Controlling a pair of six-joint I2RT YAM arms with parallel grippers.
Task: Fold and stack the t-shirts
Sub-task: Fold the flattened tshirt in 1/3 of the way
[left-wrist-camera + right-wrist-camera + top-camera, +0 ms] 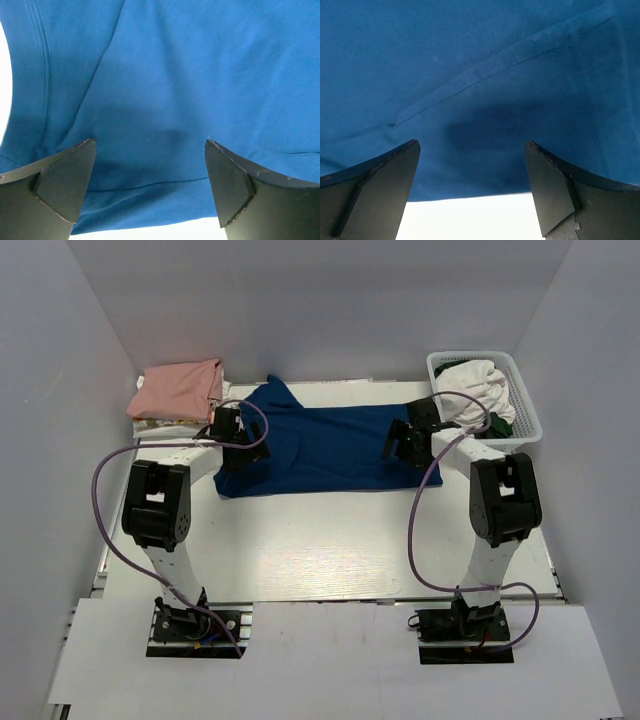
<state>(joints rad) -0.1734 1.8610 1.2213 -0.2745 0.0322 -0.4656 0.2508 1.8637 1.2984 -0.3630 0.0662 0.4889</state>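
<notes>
The dark blue t-shirt (320,447) lies folded in a long band across the far middle of the table, print hidden. My left gripper (238,452) hovers over its left end, jaws wide open, nothing between them; the left wrist view shows blue cloth (165,90) and its near hem just ahead of the fingertips. My right gripper (400,447) hovers over the right end, jaws wide open and empty; blue cloth (470,75) fills the right wrist view down to its near edge. The salmon-pink t-shirt (178,388) lies folded at the far left.
A white lattice basket (521,397) with white and dark green clothes (478,388) stands at the far right. White folded cloth (165,423) lies under the pink shirt. Grey walls close in the back and sides. Bare white table (320,540) spreads in front of the blue shirt.
</notes>
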